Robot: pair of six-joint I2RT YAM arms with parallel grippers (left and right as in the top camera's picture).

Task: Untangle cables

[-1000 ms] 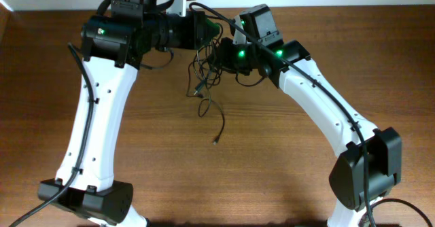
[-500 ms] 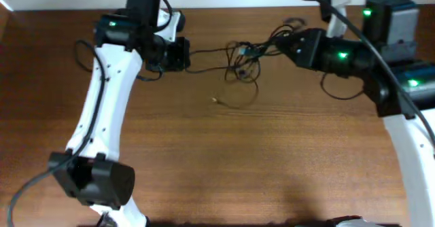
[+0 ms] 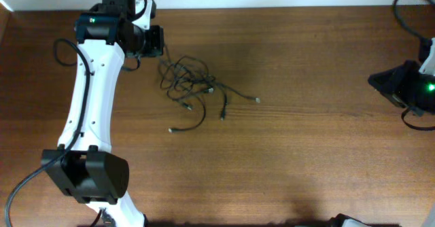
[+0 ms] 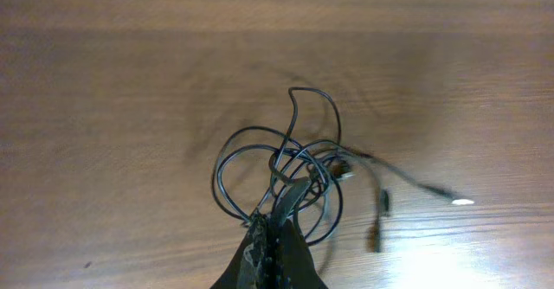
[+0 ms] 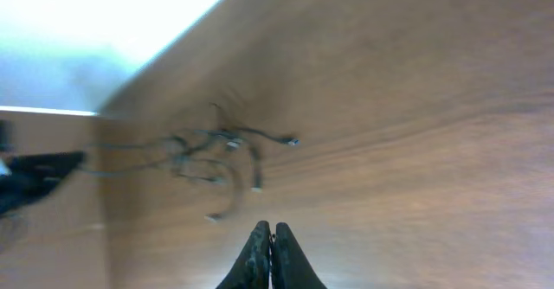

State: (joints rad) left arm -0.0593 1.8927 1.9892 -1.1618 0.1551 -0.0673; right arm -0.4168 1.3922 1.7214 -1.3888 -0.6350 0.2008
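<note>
Seen from overhead, the cables (image 3: 194, 85) hang in a loose tangle from the left pincer (image 3: 161, 49), with the right pincer (image 3: 374, 81) well apart at the opposite side. The left wrist view shows the left pincer (image 4: 275, 228) clamped on a strand of the tangle. In the right wrist view, the right pincer (image 5: 271, 233) is pressed together on nothing, and the cables (image 5: 216, 155) hang well ahead of it.

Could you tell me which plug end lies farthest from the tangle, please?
The silvery plug at the tip of the one strand running straight out of the cables toward the right arm's side; the other plug ends sit closer in.
</note>
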